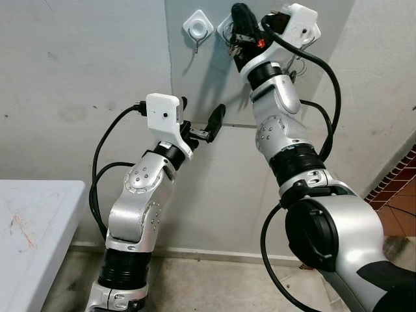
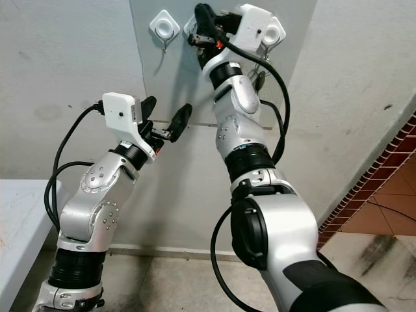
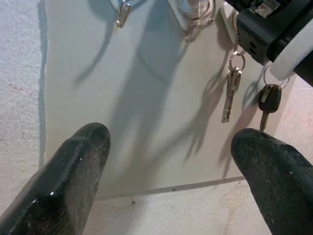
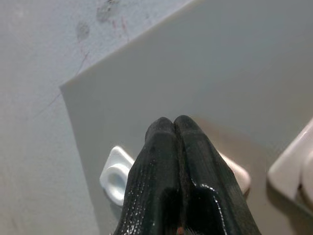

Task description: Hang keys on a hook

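A grey board (image 1: 195, 84) on the wall carries white hooks (image 1: 198, 29). Two keys hang from its right-hand hooks: a silver key (image 3: 230, 98) and a black-headed key (image 3: 269, 100), partly behind my right wrist. My right gripper (image 1: 239, 13) is raised high against the board, its fingers (image 4: 174, 132) pressed shut with nothing visible between them, in front of a white hook base (image 4: 116, 176). My left gripper (image 1: 201, 112) is held lower, pointing at the board, open and empty, with its fingers (image 3: 73, 171) wide apart below the keys.
A white table (image 1: 32, 221) stands at the lower left against the wall. Red brick tiling (image 1: 400, 182) runs along the right edge, and a concrete floor (image 1: 208, 279) lies below the arms.
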`<state>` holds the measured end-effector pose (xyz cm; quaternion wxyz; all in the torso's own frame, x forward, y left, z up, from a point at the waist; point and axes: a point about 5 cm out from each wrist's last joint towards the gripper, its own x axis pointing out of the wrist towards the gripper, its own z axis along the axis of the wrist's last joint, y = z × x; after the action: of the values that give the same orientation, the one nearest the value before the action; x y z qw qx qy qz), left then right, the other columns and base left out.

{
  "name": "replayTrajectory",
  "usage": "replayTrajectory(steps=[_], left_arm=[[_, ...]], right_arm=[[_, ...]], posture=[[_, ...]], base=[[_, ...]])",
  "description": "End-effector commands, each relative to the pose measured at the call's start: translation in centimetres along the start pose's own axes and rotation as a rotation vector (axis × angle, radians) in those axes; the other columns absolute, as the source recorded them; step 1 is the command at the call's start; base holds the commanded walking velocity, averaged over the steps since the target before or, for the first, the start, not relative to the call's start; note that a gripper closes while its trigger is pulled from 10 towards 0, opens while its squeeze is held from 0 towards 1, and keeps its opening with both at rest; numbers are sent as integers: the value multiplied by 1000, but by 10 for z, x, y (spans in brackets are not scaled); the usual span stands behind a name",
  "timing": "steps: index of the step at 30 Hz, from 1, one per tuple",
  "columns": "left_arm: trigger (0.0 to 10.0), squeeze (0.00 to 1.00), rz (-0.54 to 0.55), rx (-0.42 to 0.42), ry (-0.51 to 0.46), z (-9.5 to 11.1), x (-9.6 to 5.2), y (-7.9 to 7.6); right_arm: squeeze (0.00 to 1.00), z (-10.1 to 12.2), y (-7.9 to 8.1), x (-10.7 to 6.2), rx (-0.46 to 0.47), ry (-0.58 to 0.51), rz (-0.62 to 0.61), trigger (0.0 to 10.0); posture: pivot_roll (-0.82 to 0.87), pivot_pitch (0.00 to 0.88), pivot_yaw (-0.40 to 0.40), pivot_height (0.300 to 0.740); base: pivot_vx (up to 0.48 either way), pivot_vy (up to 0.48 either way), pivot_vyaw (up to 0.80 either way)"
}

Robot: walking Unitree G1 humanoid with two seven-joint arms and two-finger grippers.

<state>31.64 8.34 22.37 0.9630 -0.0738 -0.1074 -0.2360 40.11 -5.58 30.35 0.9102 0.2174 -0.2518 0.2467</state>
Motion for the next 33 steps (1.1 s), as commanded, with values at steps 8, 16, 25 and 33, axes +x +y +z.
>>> replayTrajectory(steps=[8,16,25,33], left_arm=[[10000,0,-4,-4,-25,8,2,-1],[10000,0,2,-7,-24,7,2,0],[10000,0,2,-13,-25,7,2,0],[10000,0,2,-14,-22,7,1,1]], right_arm=[[0,-8,1,-5,-9,46,63,10000],[0,-11,-4,-12,-19,61,128,10000],[0,-21,-11,-26,-33,94,138,10000],[0,-33,-16,-40,-39,131,117,10000]], posture=[[25,10,-50,740],[23,12,-53,740],[16,14,-53,740],[16,17,-49,740]], base=[[0,0,0],[0,0,0],[0,0,0],[0,0,0]])
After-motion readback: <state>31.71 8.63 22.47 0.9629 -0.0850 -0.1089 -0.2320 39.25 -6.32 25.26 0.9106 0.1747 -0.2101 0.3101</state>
